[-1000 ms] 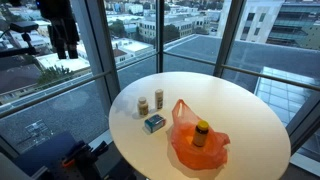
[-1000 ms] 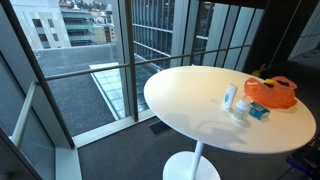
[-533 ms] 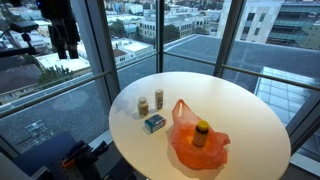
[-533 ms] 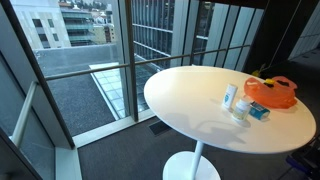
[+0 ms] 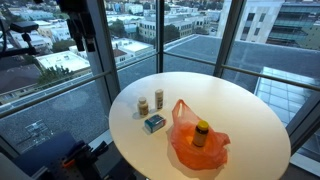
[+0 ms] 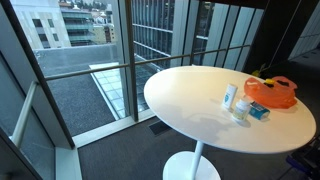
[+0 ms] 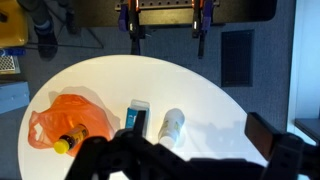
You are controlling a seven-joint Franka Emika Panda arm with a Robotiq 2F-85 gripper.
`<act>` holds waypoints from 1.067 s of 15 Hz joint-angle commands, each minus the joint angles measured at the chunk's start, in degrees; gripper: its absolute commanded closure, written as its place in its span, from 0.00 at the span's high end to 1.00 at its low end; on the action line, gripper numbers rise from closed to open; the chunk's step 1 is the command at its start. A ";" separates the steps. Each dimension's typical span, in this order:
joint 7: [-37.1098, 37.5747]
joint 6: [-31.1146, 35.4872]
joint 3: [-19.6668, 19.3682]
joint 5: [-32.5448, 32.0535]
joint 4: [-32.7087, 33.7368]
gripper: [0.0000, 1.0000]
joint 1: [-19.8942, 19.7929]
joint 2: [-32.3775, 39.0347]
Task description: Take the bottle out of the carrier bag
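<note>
An orange carrier bag [image 5: 197, 145] lies on the round white table [image 5: 240, 105]. A brown bottle with a yellow cap [image 5: 201, 131] stands inside it. The bag also shows in an exterior view [image 6: 272, 92] and in the wrist view [image 7: 72, 118], where the bottle [image 7: 68, 140] lies at its lower edge. My gripper [image 5: 80, 35] hangs high above and beyond the table's edge, far from the bag. In the wrist view its dark fingers [image 7: 185, 152] are wide apart and empty.
A white bottle [image 5: 159, 100], a small white bottle [image 5: 143, 105] and a teal box [image 5: 154, 123] stand next to the bag. The wrist view shows the box [image 7: 136, 117] and a white bottle [image 7: 172, 125]. Glass walls surround the table.
My gripper has shifted to the right in the exterior view, towards the table. The bag, bottle and other items have not moved.
</note>
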 commanded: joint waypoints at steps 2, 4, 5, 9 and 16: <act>4.69 3.17 -1.85 -2.66 6.04 1.00 -2.41 7.38; 6.98 5.07 -2.82 -4.54 7.85 1.00 -4.12 10.68; 8.23 5.84 -3.40 -5.42 8.70 1.00 -4.84 12.19; 14.08 8.29 -5.69 -9.46 12.16 1.00 -7.45 18.63; 18.62 8.97 -11.38 -10.94 18.33 1.00 -8.06 29.15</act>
